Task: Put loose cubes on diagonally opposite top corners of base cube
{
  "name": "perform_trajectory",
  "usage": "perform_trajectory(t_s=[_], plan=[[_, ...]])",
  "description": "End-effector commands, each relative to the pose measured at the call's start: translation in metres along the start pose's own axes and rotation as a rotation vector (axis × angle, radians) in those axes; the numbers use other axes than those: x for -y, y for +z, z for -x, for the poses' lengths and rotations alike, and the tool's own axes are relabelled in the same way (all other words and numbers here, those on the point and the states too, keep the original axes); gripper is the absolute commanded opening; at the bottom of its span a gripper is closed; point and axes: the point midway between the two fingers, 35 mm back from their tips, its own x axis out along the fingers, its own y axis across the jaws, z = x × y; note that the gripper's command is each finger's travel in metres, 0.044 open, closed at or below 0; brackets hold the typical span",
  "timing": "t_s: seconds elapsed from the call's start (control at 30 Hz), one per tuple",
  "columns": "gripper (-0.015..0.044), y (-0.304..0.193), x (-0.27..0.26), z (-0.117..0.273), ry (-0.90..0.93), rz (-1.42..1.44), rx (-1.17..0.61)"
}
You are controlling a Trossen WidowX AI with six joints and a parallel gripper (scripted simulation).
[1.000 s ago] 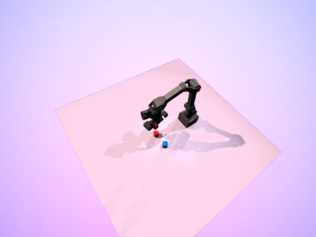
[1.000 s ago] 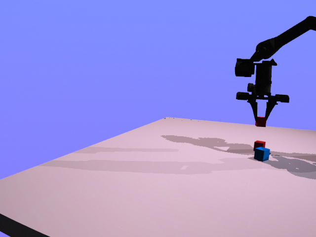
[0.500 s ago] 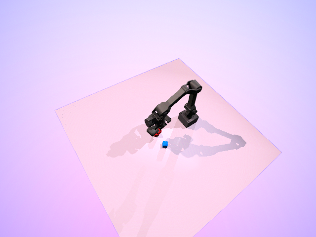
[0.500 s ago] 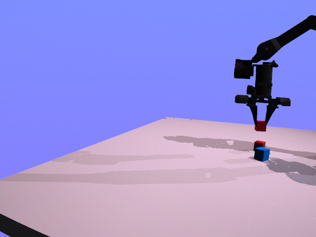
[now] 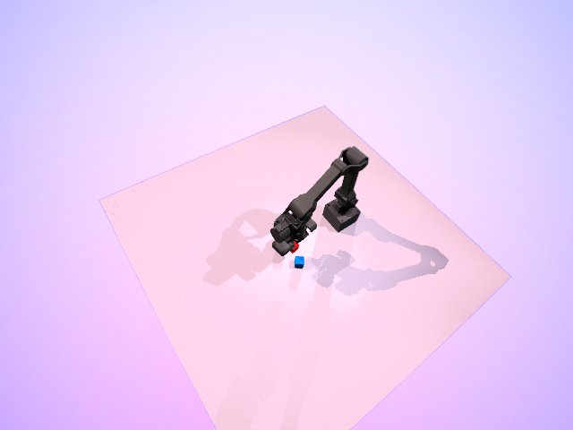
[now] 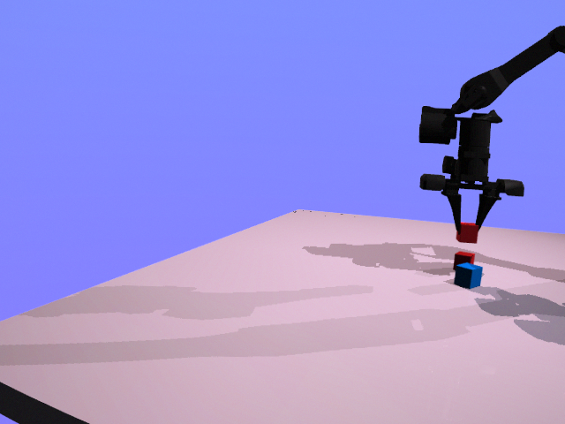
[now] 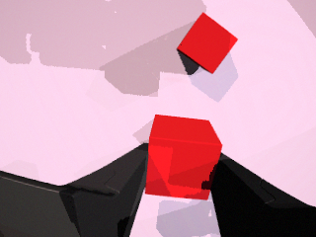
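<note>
My arm (image 5: 322, 184) (image 6: 517, 61) wears a dark, mostly matt finish, like hard plastic or coated metal, with a faint sheen on its rounded housings. My gripper's fingers (image 6: 453, 212) look smooth and matt black. The red cubes (image 6: 467, 233) (image 7: 184, 168) and blue cube (image 5: 299, 262) (image 6: 468, 276) show smooth, plain faces resembling plastic. The pink tabletop (image 5: 259, 333) (image 6: 228, 388) (image 7: 59, 114) appears smooth and matt.
</note>
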Motion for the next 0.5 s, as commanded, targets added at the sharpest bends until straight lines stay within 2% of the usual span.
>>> perform_trajectory(t_s=[0.0,0.47], plan=[[0.0105,-0.009,0.001,-0.003,-0.003,-0.007,0.003],[0.0105,-0.027,0.001,-0.006,0.001,-0.015,0.000]])
